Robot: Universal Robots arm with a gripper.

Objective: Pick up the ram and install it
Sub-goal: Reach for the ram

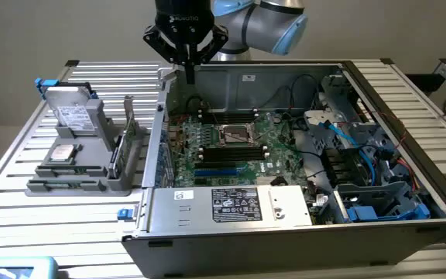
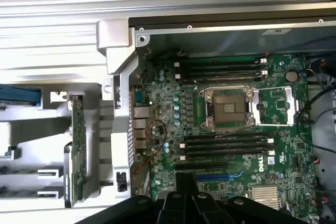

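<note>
Gripper (image 1: 190, 80) fingers are pressed together on nothing, pointing straight down from the black wrist. The arm (image 1: 273, 20) bends in from the exterior view's upper right, so the closed tips hang above the far corner of the open computer case (image 1: 285, 244), over its rear wall and clear of everything inside.

The ram (image 1: 68, 171) lies lengthwise in the near rows of the grey holder (image 1: 33, 189), well apart from the gripper and not yet picked up. In that holder the taller green card (image 1: 122, 145) stands on edge close to the case wall, with the silver processor chip (image 1: 62, 153) and a hard drive (image 1: 72, 113) behind the ram.

The wrist view looks straight down past the joined fingers (image 2: 186, 192) onto the motherboard (image 2: 168, 129). It shows the square socket (image 2: 228, 107) lying between two banks of long black slots (image 2: 226, 145), which the exterior view shows only at a slant. The exterior view alone gives the arm's height and the whole holder.

The case is open on top. Its side wall (image 1: 161, 139) stands upright between holder and motherboard, with a narrow strip of slatted table (image 1: 45, 226) beside it. Cables (image 1: 324, 125) crowd the board's edge on the exterior view's right, and a labelled silver box (image 1: 234, 204) borders its near edge.
</note>
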